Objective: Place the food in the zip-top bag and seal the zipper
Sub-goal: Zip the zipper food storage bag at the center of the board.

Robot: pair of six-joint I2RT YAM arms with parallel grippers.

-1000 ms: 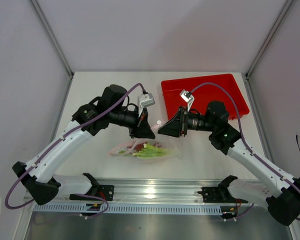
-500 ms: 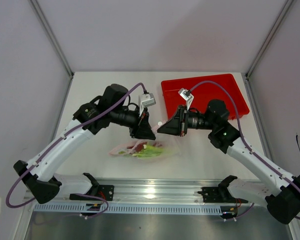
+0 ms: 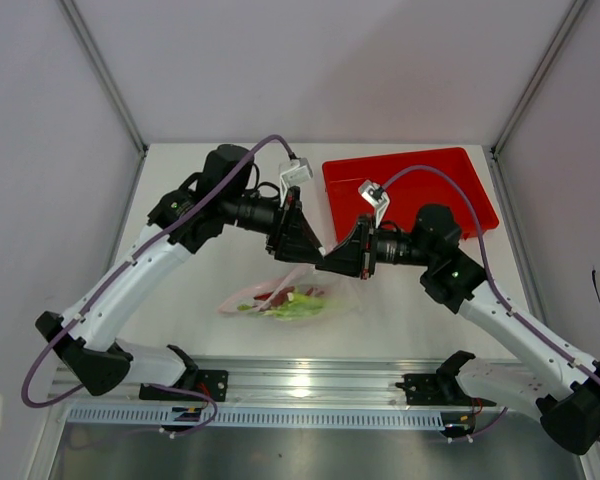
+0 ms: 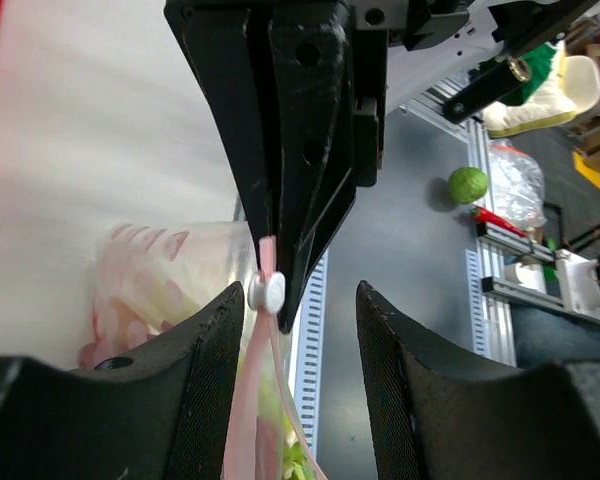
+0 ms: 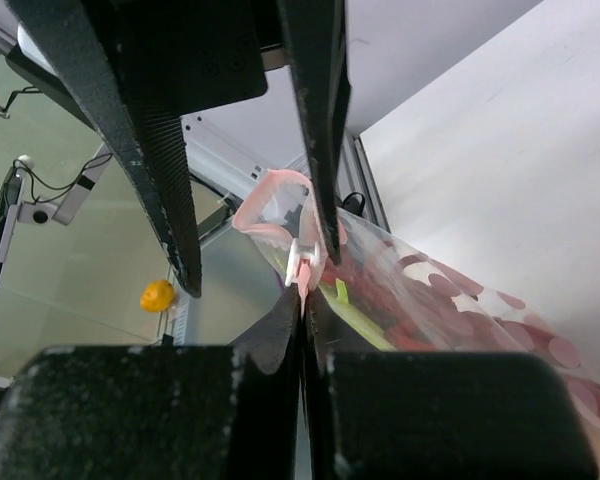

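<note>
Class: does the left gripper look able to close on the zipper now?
Likely yes: the left gripper stands open astride the zipper, nothing between; the right gripper pinches it alongside.

Two arms (image 3: 130, 285), one bag (image 3: 342, 297), one red tray (image 3: 460, 195).

Robot lab, probably: white booth walls (image 3: 330, 70), aluminium rail (image 3: 310, 380) (arms (image 3: 130, 290) bolted on).

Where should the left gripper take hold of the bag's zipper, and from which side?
Pinch the zipper strip beside the white slider, next to where the shut right gripper clamps it. It stands thin and edge-on inside the open left gripper, so I'd come straight in from the left, closing across its flat faces.
</note>
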